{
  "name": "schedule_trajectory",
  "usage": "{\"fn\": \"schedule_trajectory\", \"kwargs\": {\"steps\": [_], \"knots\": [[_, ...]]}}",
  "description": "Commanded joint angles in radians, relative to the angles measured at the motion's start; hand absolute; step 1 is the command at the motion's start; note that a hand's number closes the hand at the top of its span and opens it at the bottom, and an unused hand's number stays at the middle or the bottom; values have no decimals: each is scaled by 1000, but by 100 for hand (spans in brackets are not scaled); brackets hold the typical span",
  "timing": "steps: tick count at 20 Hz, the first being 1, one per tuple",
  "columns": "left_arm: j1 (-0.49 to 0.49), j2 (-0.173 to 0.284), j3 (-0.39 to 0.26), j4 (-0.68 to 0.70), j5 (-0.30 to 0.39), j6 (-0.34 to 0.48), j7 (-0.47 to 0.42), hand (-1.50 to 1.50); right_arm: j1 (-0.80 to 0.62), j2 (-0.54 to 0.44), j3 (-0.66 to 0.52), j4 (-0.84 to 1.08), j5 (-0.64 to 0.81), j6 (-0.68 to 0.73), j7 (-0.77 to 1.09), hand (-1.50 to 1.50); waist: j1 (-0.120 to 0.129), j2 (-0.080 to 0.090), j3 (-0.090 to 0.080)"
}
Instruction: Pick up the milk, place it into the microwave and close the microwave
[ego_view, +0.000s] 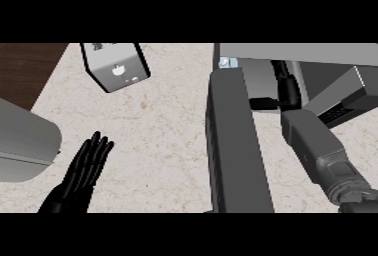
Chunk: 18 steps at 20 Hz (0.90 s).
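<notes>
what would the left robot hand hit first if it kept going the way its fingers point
Probably nothing close: the left robot hand points up the bare counter, slightly right. The milk carton lies farther on, roughly along that line, though depth is unclear.

**Q:** Which inscriptions in this view can be read?

**A:** None as words. The grey carton (116, 66) lying on the counter (162, 130) carries a small white emblem on its upper face, with a smaller white mark just beside it (both too small to make out as letters or a brand). Near its top end sits a cluster of pale specks that may be print, but no character can be told.

**Q:** And on the microwave?

**A:** A small bluish-white patch (227, 62) shows at the top of the microwave door (232, 145); whether it is a label or sign cannot be told. No number shows anywhere.
</notes>
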Motion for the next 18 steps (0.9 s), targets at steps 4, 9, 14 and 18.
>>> {"fn": "schedule_trajectory", "kwargs": {"steps": [4,9,14,18], "knots": [[-149,-7,-35,126,-26,-14,50,-150,76,33,-7,-11,-12,111,-70,-150,-42,-11,-1],[-160,33,-74,228,-62,-81,6,150,164,47,-9,-41,-23,166,-147,-150,-62,-25,-3],[-238,50,-53,315,-96,-98,-47,150,238,52,31,-117,-10,206,-148,-150,-81,-37,-5],[-217,5,-127,305,-117,-76,29,150,371,31,60,-213,-14,276,-175,-150,-97,-43,-5]]}}
